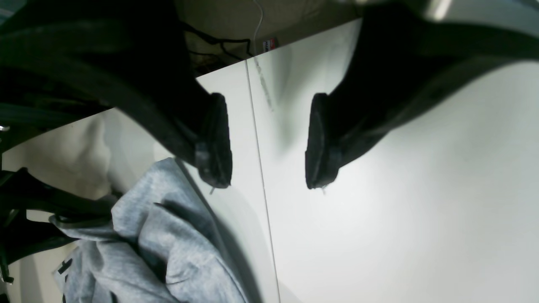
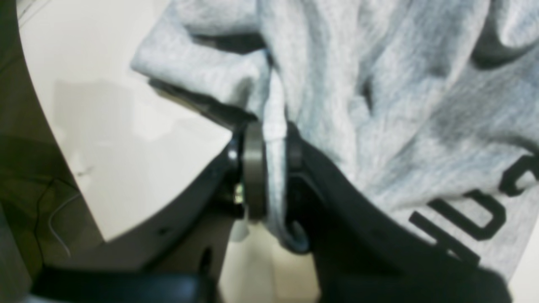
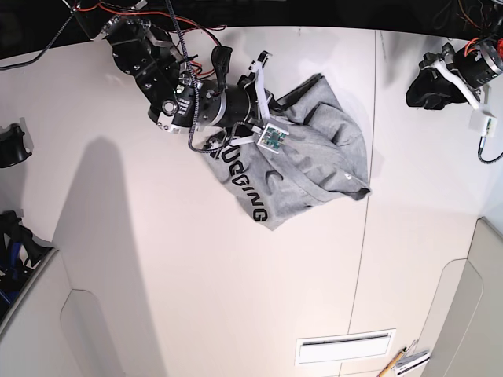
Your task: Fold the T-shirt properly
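The heather-grey T-shirt [image 3: 314,165] lies crumpled on the white table, its black lettering [image 3: 247,188] facing up along the lower left. My right gripper [image 3: 277,106] is at its upper left edge. In the right wrist view this gripper [image 2: 273,143] is shut on a bunched fold of the T-shirt [image 2: 379,105], with the lettering [image 2: 463,219] just beside it. My left gripper [image 3: 431,86] hovers at the far right of the table, away from the cloth. Its wrist view shows the left gripper [image 1: 267,181] open and holding nothing, the T-shirt [image 1: 168,244] low to the left.
A seam [image 3: 369,196] runs down the table just right of the shirt. A vent slot [image 3: 342,345] and some pencils [image 3: 409,361] lie near the front right edge. Black gear [image 3: 12,145] sits at the left edge. Cables [image 1: 219,46] hang beyond the table's edge.
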Controlling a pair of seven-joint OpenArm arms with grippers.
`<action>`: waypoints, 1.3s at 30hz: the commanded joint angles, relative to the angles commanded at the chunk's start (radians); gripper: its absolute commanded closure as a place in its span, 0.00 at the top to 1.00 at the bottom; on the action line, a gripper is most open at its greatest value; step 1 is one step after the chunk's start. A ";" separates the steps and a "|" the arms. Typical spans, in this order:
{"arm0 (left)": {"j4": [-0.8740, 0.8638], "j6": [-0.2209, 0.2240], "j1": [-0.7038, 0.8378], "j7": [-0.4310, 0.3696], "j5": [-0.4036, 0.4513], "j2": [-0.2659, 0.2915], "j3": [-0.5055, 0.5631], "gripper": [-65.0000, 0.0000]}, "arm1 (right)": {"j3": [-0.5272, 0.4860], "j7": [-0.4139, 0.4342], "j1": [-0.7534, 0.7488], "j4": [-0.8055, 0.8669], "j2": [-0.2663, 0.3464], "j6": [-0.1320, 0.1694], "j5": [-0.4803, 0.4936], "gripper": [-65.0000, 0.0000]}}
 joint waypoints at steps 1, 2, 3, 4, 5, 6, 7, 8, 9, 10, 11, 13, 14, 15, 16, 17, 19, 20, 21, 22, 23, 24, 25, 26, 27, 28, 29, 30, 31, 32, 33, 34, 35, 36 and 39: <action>0.000 0.000 0.000 0.000 0.000 0.000 0.000 0.49 | 0.000 0.000 0.000 0.013 0.000 -0.001 0.013 0.10; 0.000 0.000 0.000 0.000 0.000 0.000 0.000 0.49 | 0.000 -0.002 0.000 0.033 0.000 -0.004 0.028 0.10; 0.000 0.000 0.000 0.000 0.000 0.000 0.000 0.49 | 0.000 -0.005 0.000 0.059 0.000 -0.009 0.039 0.10; 0.000 0.000 0.000 0.000 0.000 0.000 0.000 0.49 | 0.000 -0.005 0.000 0.085 0.000 -0.010 0.052 0.09; 0.000 0.000 0.000 0.000 0.000 0.000 0.000 0.49 | 0.000 -0.005 0.000 0.108 -0.001 -0.010 0.058 0.07; 0.000 0.000 0.000 0.000 0.000 0.000 0.000 0.49 | 0.000 -0.007 0.000 0.124 -0.003 -0.010 0.063 0.02; 0.000 0.000 0.000 0.000 0.000 0.000 0.000 0.49 | 0.000 -0.008 0.000 0.134 -0.003 -0.010 0.071 0.00; 0.000 0.000 0.000 0.000 0.000 0.000 0.000 0.49 | 0.000 -0.008 0.000 0.136 -0.003 -0.006 0.074 0.00; 0.000 0.000 0.000 0.000 0.000 0.000 0.000 0.49 | -0.001 -0.008 0.000 0.136 -0.003 0.001 0.074 0.00; 0.000 0.000 0.000 0.000 0.000 0.000 0.000 0.49 | -0.001 -0.013 0.000 0.136 -0.003 0.015 0.082 0.00; 0.000 0.000 0.000 0.000 0.000 0.000 0.000 0.49 | -0.001 -0.016 0.000 0.136 -0.003 0.021 0.100 0.00; 0.000 0.000 0.000 0.000 0.000 0.000 0.000 0.49 | -0.001 -0.023 0.000 0.136 -0.012 0.021 0.130 0.00; 0.000 0.000 0.000 0.000 0.000 0.000 0.000 0.49 | -0.001 -0.037 0.000 0.136 -0.025 0.032 0.135 0.00; 0.000 0.000 0.000 0.000 0.000 0.000 0.000 0.49 | -0.001 -0.050 0.000 0.136 -0.039 0.047 0.142 0.00; 0.000 0.000 0.000 0.000 0.000 0.000 0.000 0.49 | -0.001 -0.054 0.000 0.136 -0.051 0.063 0.153 0.00; 0.000 0.000 0.000 0.000 0.000 0.000 0.000 0.49 | -0.001 -0.054 0.000 0.136 -0.060 0.065 0.165 0.00; 0.000 0.000 0.000 0.000 0.000 0.000 0.000 0.49 | -0.002 -0.054 0.000 0.136 -0.075 0.065 0.170 0.00; 0.000 0.000 0.000 0.000 0.000 0.000 0.000 0.49 | -0.004 -0.054 0.000 0.135 -0.080 0.066 0.170 0.00; 0.000 0.000 0.000 0.000 0.000 0.000 0.000 0.49 | -0.006 -0.054 0.000 0.135 -0.082 0.066 0.170 0.00; 0.000 0.000 0.000 0.000 -0.001 0.000 0.000 0.49 | -0.007 -0.054 0.000 0.135 -0.082 0.066 0.169 0.02; 0.000 0.000 0.000 0.000 -0.001 0.000 0.000 0.49 | -0.007 -0.054 -0.002 0.135 -0.082 0.066 0.169 0.13; 0.000 0.000 0.000 0.000 -0.001 0.000 0.000 0.49 | -0.007 -0.054 -0.003 0.135 -0.082 0.066 0.169 0.24; 0.000 0.000 0.000 0.000 -0.007 0.000 0.000 0.49 | -0.007 -0.055 -0.003 0.135 -0.082 0.066 0.170 0.34; 0.000 0.000 0.000 0.000 -0.017 0.000 0.000 0.49 | -0.007 -0.055 -0.003 0.135 -0.082 0.066 0.171 0.40; 0.000 0.000 0.000 0.000 -0.031 0.000 0.000 0.49 | -0.007 -0.058 -0.003 0.135 -0.082 0.066 0.184 0.42; 0.000 0.000 0.000 0.000 -0.038 0.000 0.000 0.49 | -0.007 -0.067 -0.003 0.135 -0.082 0.066 0.213 0.42; 0.000 0.000 0.000 0.000 -0.038 0.000 0.000 0.49 | -0.008 -0.073 -0.003 0.135 -0.082 0.066 0.245 0.42; 0.000 0.000 0.000 0.000 -0.038 0.000 0.000 0.49 | -0.012 -0.079 -0.003 0.135 -0.082 0.071 0.262 0.42; 0.000 0.000 0.000 0.000 -0.037 0.000 0.000 0.49 | -0.018 -0.080 -0.003 0.135 -0.083 0.084 0.264 0.42; 0.000 0.000 0.000 0.001 -0.037 0.000 0.000 0.49 | -0.020 -0.079 -0.003 0.135 -0.083 0.084 0.263 0.42; 0.000 0.000 0.000 0.002 -0.038 0.000 0.000 0.49 | -0.020 -0.079 -0.002 0.135 -0.084 0.084 0.262 0.42; 0.000 0.000 0.000 0.004 -0.037 0.000 0.000 0.49 | -0.020 -0.075 -0.002 0.135 -0.086 0.079 0.244 0.42; 0.000 0.000 0.000 0.004 -0.037 0.000 0.000 0.49 | -0.020 -0.071 -0.002 0.135 -0.090 0.061 0.206 0.42; 0.000 0.000 0.000 0.004 -0.037 0.000 0.000 0.49 | -0.020 -0.066 -0.002 0.135 -0.097 0.031 0.159 0.42; 0.000 0.000 0.000 0.004 -0.038 0.000 0.000 0.49 | -0.020 -0.013 -0.002 0.135 -0.100 -0.040 0.069 0.42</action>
